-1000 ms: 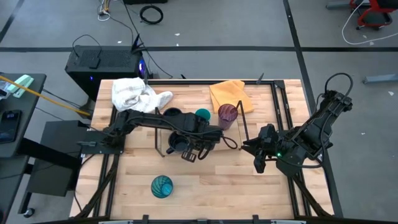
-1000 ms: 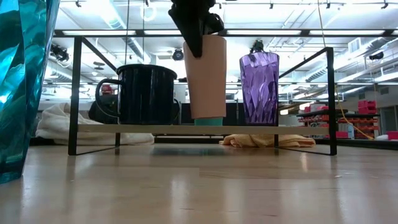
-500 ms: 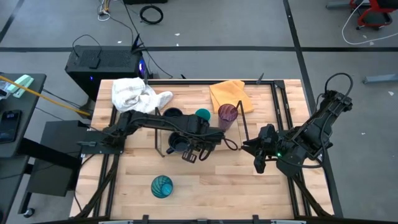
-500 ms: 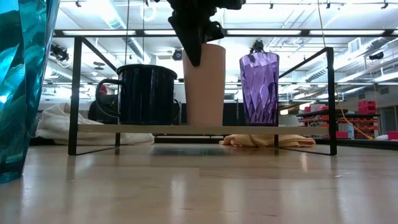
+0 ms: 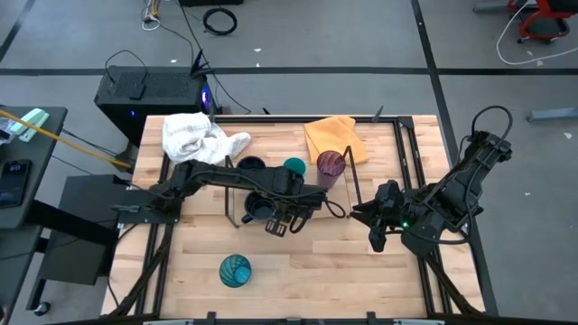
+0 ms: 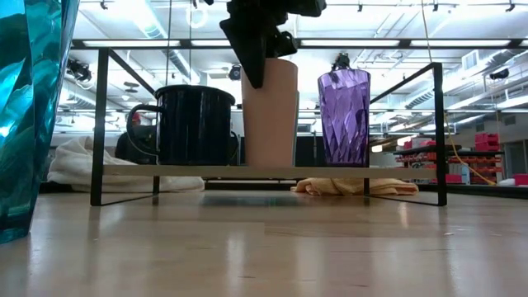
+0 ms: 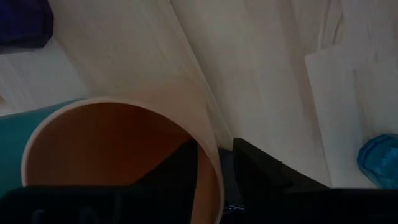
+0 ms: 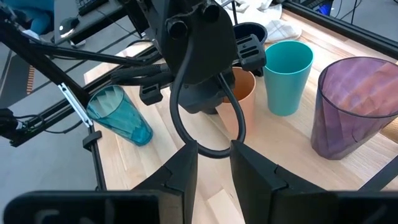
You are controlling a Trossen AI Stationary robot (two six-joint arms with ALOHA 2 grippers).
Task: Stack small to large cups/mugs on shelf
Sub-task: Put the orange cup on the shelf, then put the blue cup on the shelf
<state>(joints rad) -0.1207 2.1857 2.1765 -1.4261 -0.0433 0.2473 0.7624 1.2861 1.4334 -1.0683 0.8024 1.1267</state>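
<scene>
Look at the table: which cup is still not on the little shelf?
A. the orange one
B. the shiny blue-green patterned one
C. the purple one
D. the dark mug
B: the patterned teal tumbler stands alone on the tabletop, near the front edge, apart from the shelf, while the other cups stand on the shelf board.

The wooden table [image 5: 361, 262] stands on a grey floor [image 5: 325, 36] marked with dark lines. A black box [image 5: 149, 95] with a small blue light sits just behind the table, and cables [image 5: 219, 20] lie on the floor. In the low view, long ceiling lights [image 6: 462, 10] shine over the room.
</scene>
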